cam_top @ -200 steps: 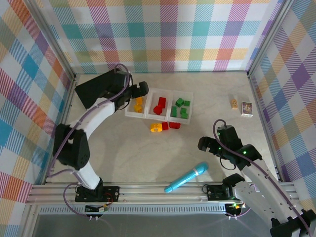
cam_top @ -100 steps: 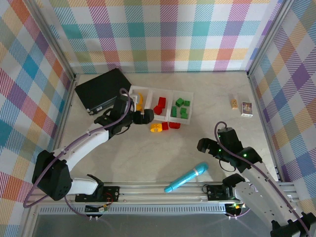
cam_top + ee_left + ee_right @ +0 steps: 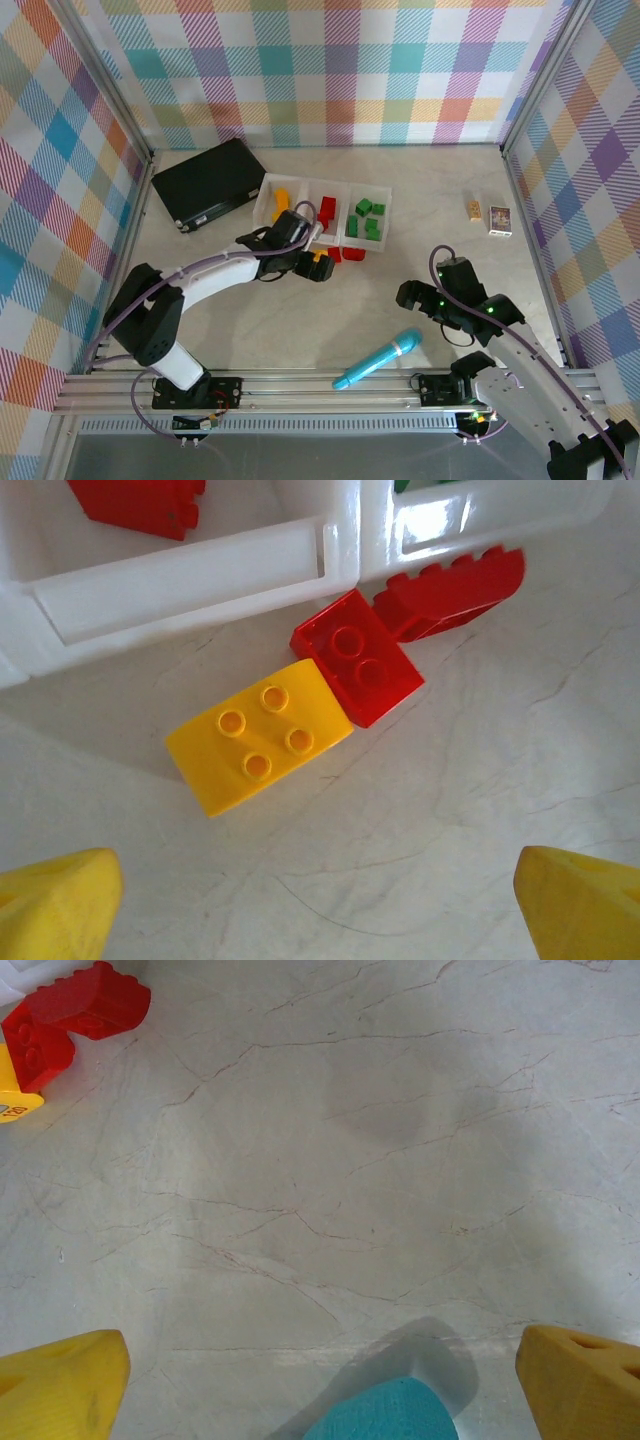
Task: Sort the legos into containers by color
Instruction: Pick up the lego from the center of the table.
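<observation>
While hovering spread apart, ease the left hand (image 3: 320, 910) forward and down over the yellow lego (image 3: 258, 748) just ahead on the tabletop (image 3: 450, 810), clamping its sides without nudging the touching red lego (image 3: 357, 670).

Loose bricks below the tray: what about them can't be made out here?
Right wrist: the yellow brick is cut off by the left edge, so just a corner shows.
Left wrist: the tilted red brick shows its side, with its studded top turned away.
Top external: the left gripper hides most of the yellow brick.
</observation>
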You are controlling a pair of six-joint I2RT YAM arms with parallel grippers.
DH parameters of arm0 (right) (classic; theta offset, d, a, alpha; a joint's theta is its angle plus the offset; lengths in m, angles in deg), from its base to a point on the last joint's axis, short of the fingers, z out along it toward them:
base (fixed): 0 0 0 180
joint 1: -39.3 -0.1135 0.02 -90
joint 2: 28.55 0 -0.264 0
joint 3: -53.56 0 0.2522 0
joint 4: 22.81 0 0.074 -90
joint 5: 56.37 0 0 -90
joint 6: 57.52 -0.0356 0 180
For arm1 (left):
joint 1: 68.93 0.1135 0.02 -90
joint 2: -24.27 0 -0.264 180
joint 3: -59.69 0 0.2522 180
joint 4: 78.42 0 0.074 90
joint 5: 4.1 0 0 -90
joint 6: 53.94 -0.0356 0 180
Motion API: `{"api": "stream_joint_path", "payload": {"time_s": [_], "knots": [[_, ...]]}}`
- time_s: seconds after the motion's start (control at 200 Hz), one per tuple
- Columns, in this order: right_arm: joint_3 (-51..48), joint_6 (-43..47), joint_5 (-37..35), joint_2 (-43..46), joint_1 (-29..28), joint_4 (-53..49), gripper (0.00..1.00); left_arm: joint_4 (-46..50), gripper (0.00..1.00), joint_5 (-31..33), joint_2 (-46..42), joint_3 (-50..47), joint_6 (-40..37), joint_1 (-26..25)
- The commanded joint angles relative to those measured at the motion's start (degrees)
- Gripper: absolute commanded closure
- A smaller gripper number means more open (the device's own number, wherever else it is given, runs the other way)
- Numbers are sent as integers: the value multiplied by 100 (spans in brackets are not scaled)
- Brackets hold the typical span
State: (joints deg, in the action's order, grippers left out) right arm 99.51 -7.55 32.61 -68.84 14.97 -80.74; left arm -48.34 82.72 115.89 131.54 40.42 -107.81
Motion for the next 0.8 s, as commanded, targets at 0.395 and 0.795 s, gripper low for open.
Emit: {"api": "stream_joint_path", "payload": {"time_s": [0.395,0.795], "knots": [[-53,429,-148,182,25,300,1,685,0,-622,376,462,-4458,-9],[-53,808,-280,176,26,499,1,1534,4,-130,464,968,-6448,4]]}}
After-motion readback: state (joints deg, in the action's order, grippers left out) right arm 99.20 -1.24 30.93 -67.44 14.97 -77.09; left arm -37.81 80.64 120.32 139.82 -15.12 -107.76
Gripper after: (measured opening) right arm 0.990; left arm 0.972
